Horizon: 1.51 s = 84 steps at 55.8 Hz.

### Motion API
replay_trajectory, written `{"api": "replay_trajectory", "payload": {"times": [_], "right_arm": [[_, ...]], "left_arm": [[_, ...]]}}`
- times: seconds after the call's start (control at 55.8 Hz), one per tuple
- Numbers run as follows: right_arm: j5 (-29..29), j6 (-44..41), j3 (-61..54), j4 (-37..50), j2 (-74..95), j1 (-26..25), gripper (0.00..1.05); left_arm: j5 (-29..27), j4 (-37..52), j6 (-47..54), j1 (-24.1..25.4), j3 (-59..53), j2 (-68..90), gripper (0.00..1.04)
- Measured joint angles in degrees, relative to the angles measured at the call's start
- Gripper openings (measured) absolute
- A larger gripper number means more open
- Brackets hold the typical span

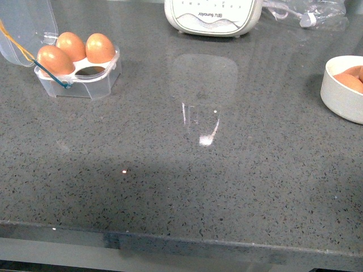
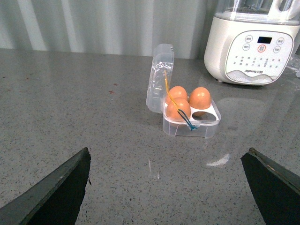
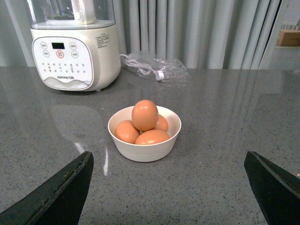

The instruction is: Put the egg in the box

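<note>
**A:** Where are the egg and the box?

**B:** The egg (image 3: 145, 115) rests on top of three others in a white bowl (image 3: 140, 152) at the right edge of a grey counter (image 1: 187, 187). The box (image 1: 85, 85) is well apart from it, at the far left, with its clear lid (image 2: 159, 77) standing open. Three cups hold eggs. One cup (image 1: 91, 71), on the near side towards the counter's middle, is empty.

**A:** And the claws?

**B:** Both are spread wide and hold nothing. The right claw (image 3: 168, 153) faces the bowl, and the left claw (image 2: 167, 150) faces the box. Neither arm shows in the front view.

**A:** How should the pick go?

**B:** I judge the right claw the one to use. The top egg is the only one with both sides free. Come down over it with a finger on either side of its widest part, clear of the bowl's rim. Close gently, because the shell is smooth, round and fragile. Lift straight up so the eggs beneath are not knocked.

**A:** Is anything in the way?

**B:** A white blender (image 1: 212, 14) stands at the back, between bowl and box. A clear bag (image 3: 154, 70) with a cord lies behind the bowl. Nothing stands on the counter nearer the robot, so a path along the front looks free. At the box, the raised lid and the three seated eggs crowd the empty cup, so lowering from above seems safest.
</note>
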Motion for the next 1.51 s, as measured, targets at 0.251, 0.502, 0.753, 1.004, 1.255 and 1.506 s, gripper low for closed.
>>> {"api": "replay_trajectory", "payload": {"times": [0.251,0.502,0.753,1.004,1.255,1.506], "right_arm": [[1.2,0.9,0.0,-0.5,0.2,0.4,0.97],[3.9,11.6,3.4,6.1,11.5,-0.9,0.97],[0.0,9.9,9.9,28.1,36.6,-4.1,0.97],[0.0,3.2,26.7,34.7,67.5,-4.2,0.97],[-5.7,-5.4,38.2,25.4,78.8,0.2,0.97],[-8.5,-9.9,39.2,21.4,81.3,2.1,0.97]], "left_arm": [[0.0,0.0,0.0,0.0,0.0,0.0,0.98],[0.0,0.0,0.0,0.0,0.0,0.0,0.98],[0.0,0.0,0.0,0.0,0.0,0.0,0.98],[0.0,0.0,0.0,0.0,0.0,0.0,0.98],[0.0,0.0,0.0,0.0,0.0,0.0,0.98],[0.0,0.0,0.0,0.0,0.0,0.0,0.98]]}}
